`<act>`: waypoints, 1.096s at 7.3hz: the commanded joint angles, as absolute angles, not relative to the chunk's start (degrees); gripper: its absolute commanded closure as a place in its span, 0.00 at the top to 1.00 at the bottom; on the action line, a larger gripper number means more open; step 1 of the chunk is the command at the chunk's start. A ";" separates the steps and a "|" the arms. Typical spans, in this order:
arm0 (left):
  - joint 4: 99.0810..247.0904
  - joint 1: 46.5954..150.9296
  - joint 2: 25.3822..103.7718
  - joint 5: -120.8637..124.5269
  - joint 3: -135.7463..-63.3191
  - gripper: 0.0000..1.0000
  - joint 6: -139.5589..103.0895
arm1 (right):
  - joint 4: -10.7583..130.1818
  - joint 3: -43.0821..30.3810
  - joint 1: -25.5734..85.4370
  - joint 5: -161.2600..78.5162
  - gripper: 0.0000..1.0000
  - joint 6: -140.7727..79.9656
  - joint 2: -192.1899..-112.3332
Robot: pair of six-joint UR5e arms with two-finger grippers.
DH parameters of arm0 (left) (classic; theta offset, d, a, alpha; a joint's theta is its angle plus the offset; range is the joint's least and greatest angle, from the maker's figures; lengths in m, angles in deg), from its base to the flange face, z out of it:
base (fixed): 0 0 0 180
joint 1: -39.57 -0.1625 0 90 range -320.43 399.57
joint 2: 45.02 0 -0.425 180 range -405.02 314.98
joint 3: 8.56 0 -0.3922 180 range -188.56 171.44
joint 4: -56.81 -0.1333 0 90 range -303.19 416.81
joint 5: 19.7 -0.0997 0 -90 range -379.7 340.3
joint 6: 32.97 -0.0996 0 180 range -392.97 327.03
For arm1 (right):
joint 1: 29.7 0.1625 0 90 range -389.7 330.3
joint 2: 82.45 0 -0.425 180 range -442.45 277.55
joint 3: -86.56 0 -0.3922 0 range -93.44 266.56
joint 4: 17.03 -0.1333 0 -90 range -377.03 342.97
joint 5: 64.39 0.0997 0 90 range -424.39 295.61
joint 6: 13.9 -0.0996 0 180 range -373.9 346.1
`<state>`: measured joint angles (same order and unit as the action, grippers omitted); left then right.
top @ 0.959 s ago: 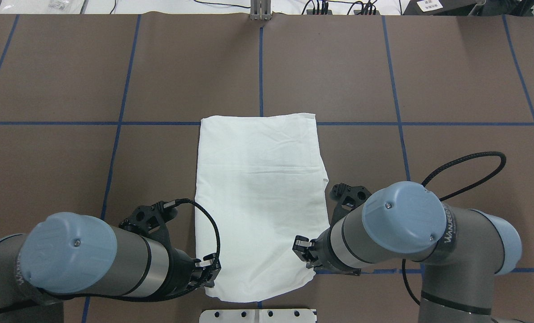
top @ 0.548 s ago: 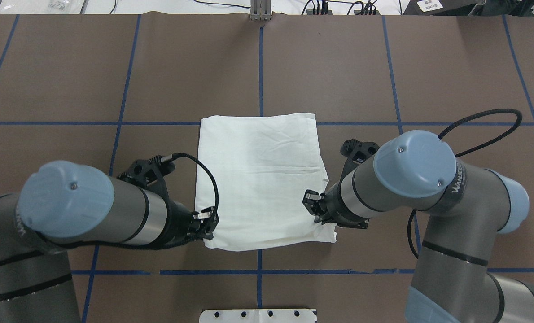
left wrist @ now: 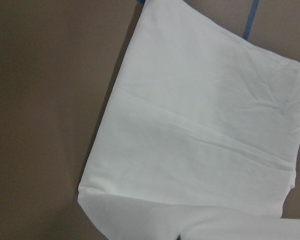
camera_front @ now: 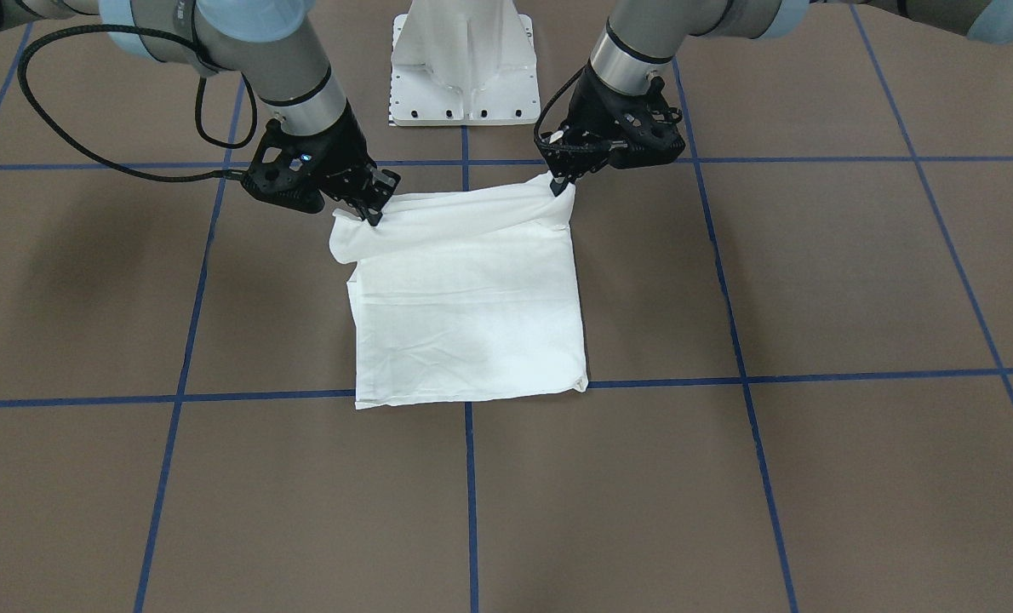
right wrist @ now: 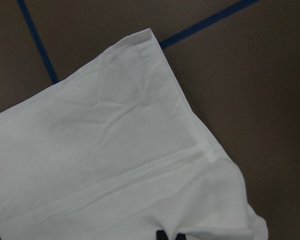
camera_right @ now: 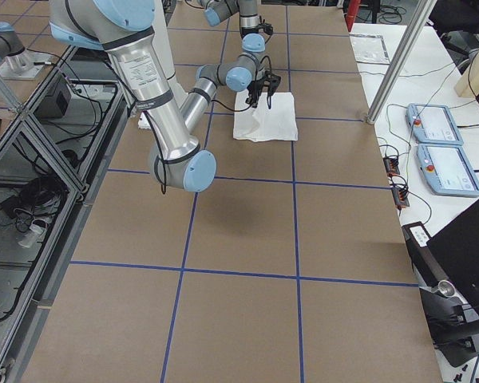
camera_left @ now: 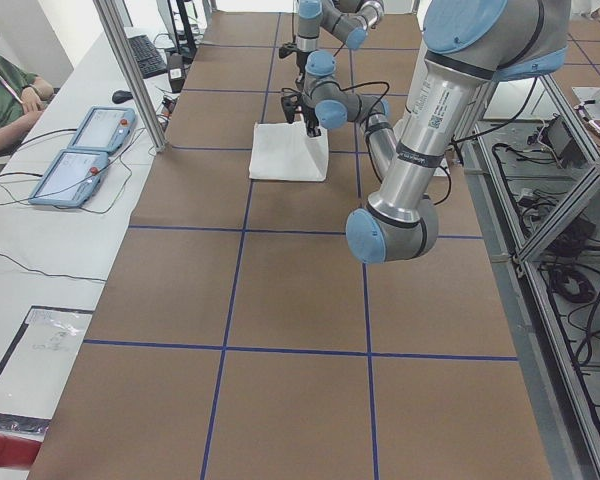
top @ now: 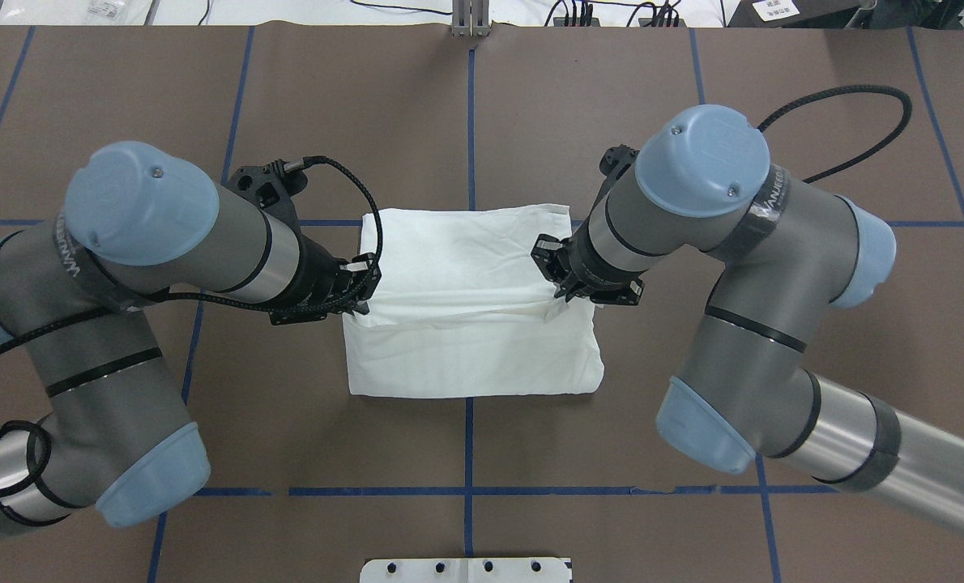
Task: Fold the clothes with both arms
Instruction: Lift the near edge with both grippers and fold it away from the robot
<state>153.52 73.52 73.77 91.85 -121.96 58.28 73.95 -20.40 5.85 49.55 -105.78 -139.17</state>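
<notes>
White T-shirt [top: 472,356] lies half-folded centrally on the table [top: 287,121], its near edge held raised by the left gripper [top: 360,301] and right gripper [top: 559,291], each seemingly pinching a corner, to drape it toward the far hem.

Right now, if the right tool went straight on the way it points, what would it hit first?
The right tool, shut on the lifted fold, points down at the T-shirt: it would likely press into the flat layer near its edge first, the table beneath. The gap is hard to judge.
</notes>
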 commanded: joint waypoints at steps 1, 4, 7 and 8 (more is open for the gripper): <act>157.51 76.30 75.65 91.92 -116.43 0.00 57.30 | 74.02 -12.26 8.61 49.60 0.00 -104.26 -133.80; 159.55 79.11 78.99 91.92 -109.65 0.00 54.94 | 73.93 -7.85 10.81 49.69 0.00 -101.27 -131.68; 162.88 80.52 81.10 91.83 -103.95 0.00 53.26 | 73.93 -4.59 11.60 49.69 0.00 -99.95 -129.74; 163.41 80.61 81.11 91.83 -103.49 0.00 53.26 | 73.93 -4.41 11.78 49.69 0.00 -99.95 -129.65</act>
<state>162.41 80.42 80.68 91.84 -104.86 53.37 73.93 -4.86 11.47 49.69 -100.22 -129.90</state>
